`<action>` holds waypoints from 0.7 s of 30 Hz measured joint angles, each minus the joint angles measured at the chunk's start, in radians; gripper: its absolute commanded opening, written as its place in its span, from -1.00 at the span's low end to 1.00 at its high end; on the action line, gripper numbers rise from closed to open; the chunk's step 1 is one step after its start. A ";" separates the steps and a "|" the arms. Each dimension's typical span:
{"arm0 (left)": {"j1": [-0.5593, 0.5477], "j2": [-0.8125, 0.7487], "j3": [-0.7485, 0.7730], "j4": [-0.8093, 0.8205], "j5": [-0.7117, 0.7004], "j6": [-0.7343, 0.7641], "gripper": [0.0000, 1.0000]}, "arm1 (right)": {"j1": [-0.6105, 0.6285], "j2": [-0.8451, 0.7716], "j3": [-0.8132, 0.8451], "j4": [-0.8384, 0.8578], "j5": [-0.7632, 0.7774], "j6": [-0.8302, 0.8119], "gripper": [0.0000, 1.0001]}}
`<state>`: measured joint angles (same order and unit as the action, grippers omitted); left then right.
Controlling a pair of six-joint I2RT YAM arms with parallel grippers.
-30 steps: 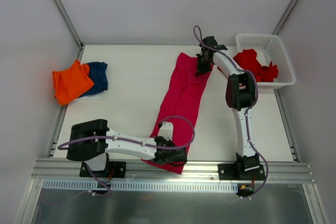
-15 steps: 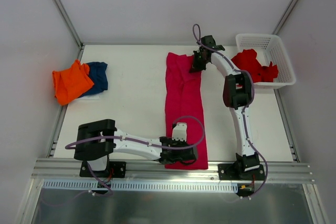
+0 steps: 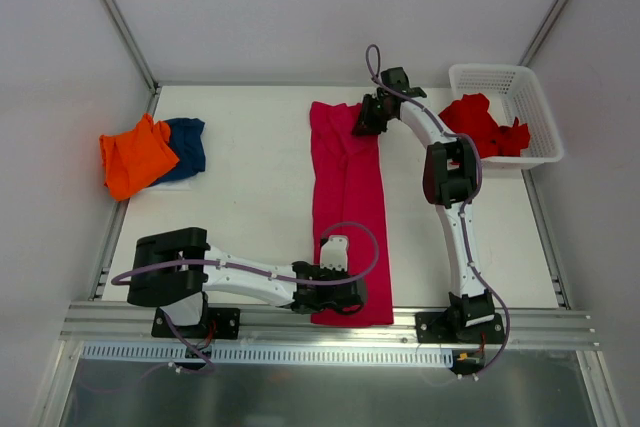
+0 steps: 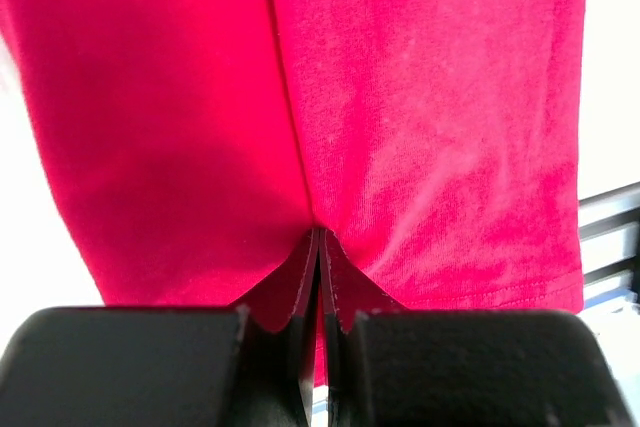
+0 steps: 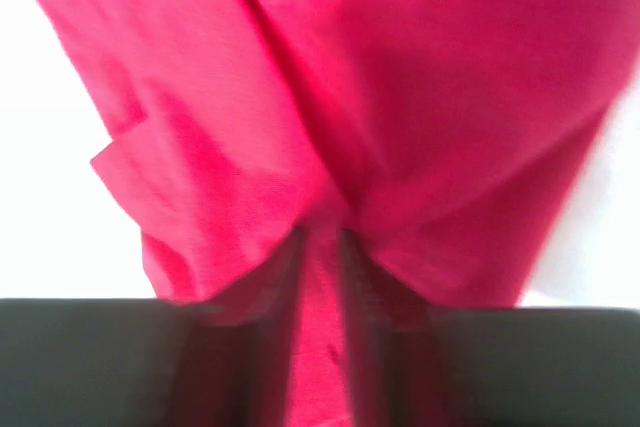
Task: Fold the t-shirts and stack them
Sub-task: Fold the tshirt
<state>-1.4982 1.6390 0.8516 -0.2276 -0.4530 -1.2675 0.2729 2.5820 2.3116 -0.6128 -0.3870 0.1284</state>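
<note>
The magenta-pink t-shirt (image 3: 345, 187) lies as a long narrow strip down the middle of the table. My left gripper (image 3: 340, 299) is at its near end, shut on the hem (image 4: 318, 232), with pink cloth (image 4: 430, 97) spreading away from the tips. My right gripper (image 3: 366, 117) is at the far end. Its jaws stand slightly apart (image 5: 320, 242), with bunched pink cloth (image 5: 450, 77) lying between them; that view is blurred. A folded orange t-shirt (image 3: 135, 157) overlaps a navy blue one (image 3: 188, 145) at the left. The bright red t-shirt (image 3: 485, 125) lies crumpled in the basket.
The white mesh basket (image 3: 500, 72) stands at the far right corner of the table. An aluminium rail (image 3: 300, 322) runs along the near edge, just under the shirt's hem. White walls close the table in on the left, back and right.
The pink shirt swung from a slant to a straight strip. My left gripper carried the hem to the right, the right gripper moved the far end left, and its jaws have parted a little.
</note>
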 measured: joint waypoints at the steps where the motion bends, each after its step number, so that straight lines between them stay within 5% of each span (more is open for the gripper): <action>1: 0.000 -0.005 -0.002 -0.008 -0.002 0.000 -0.92 | 0.000 0.000 -0.001 0.011 -0.011 0.007 -0.16; 2: 0.000 -0.007 -0.002 -0.019 -0.012 0.005 -0.75 | 0.001 0.000 -0.004 0.029 -0.025 0.014 -0.14; 4: 0.000 -0.011 0.005 -0.052 -0.054 0.039 0.05 | 0.003 0.000 -0.016 0.086 -0.052 0.018 -0.12; 5: 0.001 -0.013 0.017 -0.068 -0.076 0.062 0.93 | 0.002 0.000 -0.020 0.117 -0.066 0.020 -0.12; 11: 0.079 -0.103 0.114 -0.156 -0.241 0.300 0.98 | -0.012 -0.037 -0.021 0.183 -0.087 0.029 -0.11; 15: 0.211 -0.283 0.175 -0.097 -0.258 0.492 0.98 | -0.039 -0.230 -0.080 0.159 -0.055 -0.003 -0.05; 17: 0.290 -0.407 0.135 -0.018 -0.217 0.558 0.98 | -0.048 -0.393 -0.139 0.112 -0.011 -0.038 0.11; 18: 0.326 -0.477 0.105 0.017 -0.208 0.587 0.98 | -0.049 -0.499 -0.179 0.093 0.017 -0.062 0.44; 19: 0.347 -0.542 0.074 0.043 -0.201 0.612 0.98 | -0.046 -0.613 -0.223 0.068 0.047 -0.082 0.98; 21: 0.352 -0.650 0.019 0.076 -0.178 0.645 0.98 | -0.023 -0.857 -0.338 0.060 0.105 -0.131 0.99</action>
<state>-1.1465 0.9894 0.8707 -0.1513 -0.6308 -0.6220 0.2501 1.7248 1.9732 -0.5526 -0.2825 -0.0029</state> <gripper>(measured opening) 0.990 0.943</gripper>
